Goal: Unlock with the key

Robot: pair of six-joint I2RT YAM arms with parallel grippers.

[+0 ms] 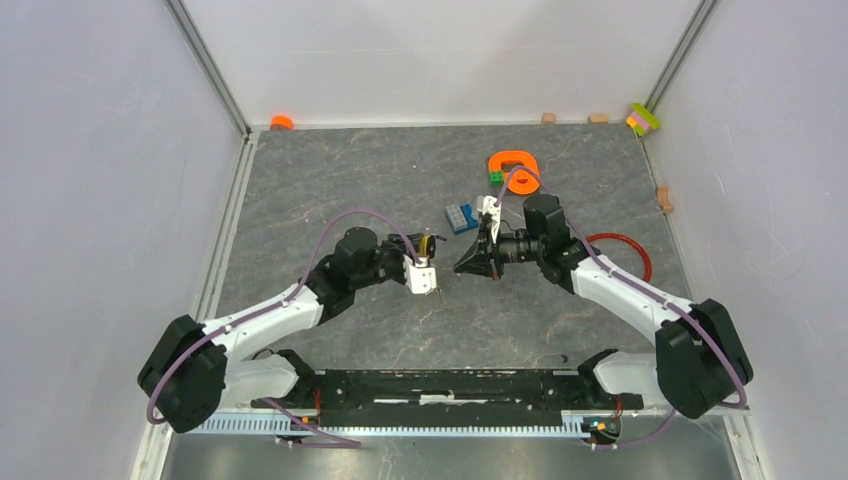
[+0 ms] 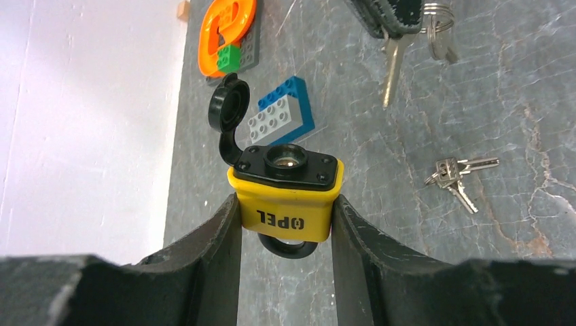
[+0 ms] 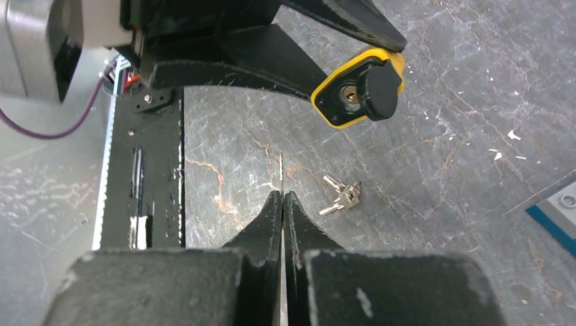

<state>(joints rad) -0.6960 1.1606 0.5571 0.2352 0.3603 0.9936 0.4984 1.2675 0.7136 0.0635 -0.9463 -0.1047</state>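
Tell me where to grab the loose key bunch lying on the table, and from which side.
Grip the key bunch at the stacked heads where the keys join, coming straight down from above. It lies flat on the table with blades fanned out, so a sideways approach would likely find nothing to pinch.

Left gripper (image 2: 285,212) mid-width, right gripper (image 3: 282,198) tight

Pale grey walls (image 1: 100,150) — dark, marbled stone tabletop (image 1: 400,170).
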